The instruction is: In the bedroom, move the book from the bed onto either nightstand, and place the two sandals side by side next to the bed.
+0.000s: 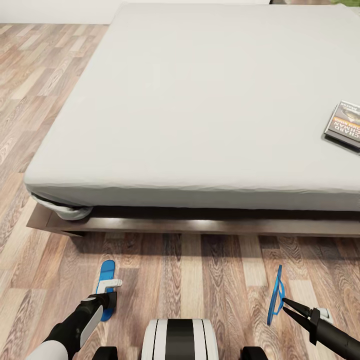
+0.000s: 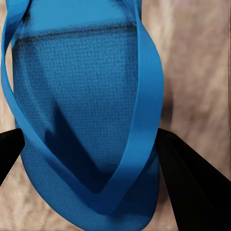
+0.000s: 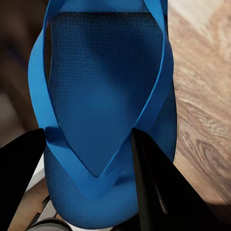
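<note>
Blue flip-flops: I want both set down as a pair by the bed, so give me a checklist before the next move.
1. Left gripper on left bright-blue flip-flop: ok.
2. Right gripper clamping right bright-blue flip-flop: ok.
3. Right flip-flop flat: not ok, on edge.
4. Sandals side by side: not ok, far apart.
5. Dark paperback book off the light-grey mattress: not ok.

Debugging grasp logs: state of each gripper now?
Left gripper: shut on the left sandal, flat on the floor.
Right gripper: shut on the right sandal, which stands on edge.
</note>
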{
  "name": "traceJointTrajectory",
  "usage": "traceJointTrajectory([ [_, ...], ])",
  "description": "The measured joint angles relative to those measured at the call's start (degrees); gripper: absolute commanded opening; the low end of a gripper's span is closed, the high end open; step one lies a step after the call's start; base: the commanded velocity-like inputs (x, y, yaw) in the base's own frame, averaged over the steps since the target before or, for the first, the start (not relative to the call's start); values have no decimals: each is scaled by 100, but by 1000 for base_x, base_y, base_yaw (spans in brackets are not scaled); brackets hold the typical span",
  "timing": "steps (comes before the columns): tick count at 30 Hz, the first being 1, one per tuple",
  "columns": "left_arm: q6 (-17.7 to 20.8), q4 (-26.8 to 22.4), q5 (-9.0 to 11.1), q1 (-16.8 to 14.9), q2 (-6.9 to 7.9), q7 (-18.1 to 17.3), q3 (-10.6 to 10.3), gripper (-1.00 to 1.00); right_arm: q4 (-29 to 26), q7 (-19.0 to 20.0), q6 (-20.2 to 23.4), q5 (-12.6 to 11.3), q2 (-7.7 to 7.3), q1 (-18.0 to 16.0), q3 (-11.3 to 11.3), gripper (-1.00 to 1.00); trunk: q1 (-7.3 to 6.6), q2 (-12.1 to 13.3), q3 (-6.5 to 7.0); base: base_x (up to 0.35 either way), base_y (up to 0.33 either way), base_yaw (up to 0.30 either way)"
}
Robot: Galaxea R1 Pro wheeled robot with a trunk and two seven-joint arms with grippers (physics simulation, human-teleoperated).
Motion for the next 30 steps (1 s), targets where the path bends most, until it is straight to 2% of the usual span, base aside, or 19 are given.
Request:
traceJointTrajectory([
  [3,7,0,0,0,0,0,1,-100,0,0,3,1,0,0,0,-100,-8,4,66,0,0,0],
  [30,9,1,2,0,0,0,-4,-100,1,1,-1,6,2,0,1,-100,-7,4,67,0,0,0],
])
